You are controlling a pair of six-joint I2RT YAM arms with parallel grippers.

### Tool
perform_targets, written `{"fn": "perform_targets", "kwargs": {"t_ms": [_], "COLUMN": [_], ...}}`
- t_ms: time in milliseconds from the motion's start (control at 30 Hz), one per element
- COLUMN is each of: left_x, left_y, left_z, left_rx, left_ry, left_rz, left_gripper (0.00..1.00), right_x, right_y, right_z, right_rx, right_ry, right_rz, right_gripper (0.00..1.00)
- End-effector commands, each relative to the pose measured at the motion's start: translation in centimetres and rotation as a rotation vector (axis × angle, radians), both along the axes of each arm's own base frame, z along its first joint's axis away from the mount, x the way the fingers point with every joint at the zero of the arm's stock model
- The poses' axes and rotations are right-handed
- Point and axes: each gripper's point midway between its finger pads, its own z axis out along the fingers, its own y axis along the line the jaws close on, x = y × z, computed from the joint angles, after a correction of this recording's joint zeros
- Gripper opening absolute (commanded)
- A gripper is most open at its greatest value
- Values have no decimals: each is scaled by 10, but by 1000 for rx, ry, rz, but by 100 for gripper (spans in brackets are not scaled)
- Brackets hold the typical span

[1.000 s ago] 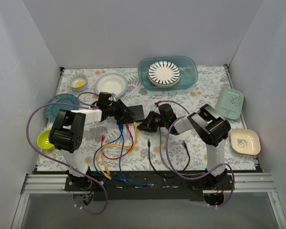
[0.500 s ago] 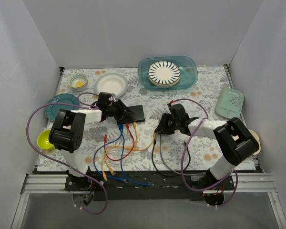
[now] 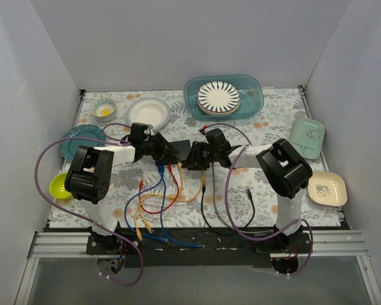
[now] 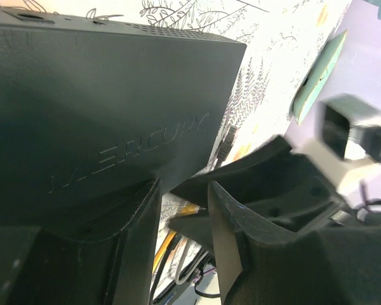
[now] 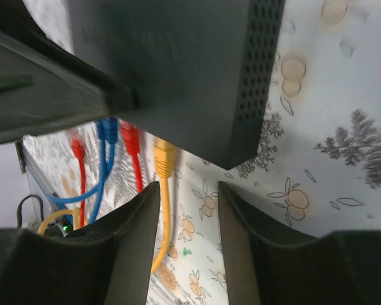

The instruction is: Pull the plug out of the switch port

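Observation:
The switch (image 3: 183, 147) is a flat black box on the flowered mat, seen close in the left wrist view (image 4: 101, 95) and the right wrist view (image 5: 190, 76). Blue (image 5: 108, 130), red (image 5: 130, 136) and yellow (image 5: 164, 159) plugs sit in its near edge. My left gripper (image 3: 167, 153) rests at the switch's left end; one finger (image 4: 136, 235) lies on its top, and the jaws are narrowly open with nothing between them. My right gripper (image 3: 189, 161) is open at the switch's near right corner, its fingers (image 5: 130, 248) just short of the yellow plug. A loose black plug (image 3: 203, 181) lies on the mat.
Loose blue, red, yellow and black cables (image 3: 155, 203) trail to the near edge. A teal bin with a striped plate (image 3: 223, 95), a white bowl (image 3: 148, 112), a teal plate (image 3: 82, 141), a yellow-green bowl (image 3: 58, 185), a mint tray (image 3: 306, 136) and a cream dish (image 3: 326, 188) ring the mat.
My right gripper swung away to the right with a yellow cable, then came back to the switch's corner. That cable's plug now lies loose on the mat. The left arm stayed still.

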Motion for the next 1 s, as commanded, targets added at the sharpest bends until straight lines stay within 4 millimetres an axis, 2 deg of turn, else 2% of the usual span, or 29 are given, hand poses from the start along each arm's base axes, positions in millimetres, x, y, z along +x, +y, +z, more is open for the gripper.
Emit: {"fn": "perform_targets", "kwargs": {"t_ms": [0,133,267,567,967], "left_x": [-16,-17,-18,-19,-21], "left_y": [20,21,22,24,25], "left_z": [-24,-25,-26,-25,-25], "left_rx": [97,99,97,99,100], "left_ry": [78,79,82,77,71], "left_rz": [40,38,37,39,29], "left_gripper": [36,36,36,36,36], "right_x": [-11,-8,4,15,24], "right_y": [23,32,38,31,28], "right_z": [-4,-6,-4,-6,-18], "right_rx": [85,103,129,242,262], "right_ry": [87,110,144,223,257], "right_rz": [25,15,-59,-281,-342], "right_gripper": [49,49,48,45,39]}}
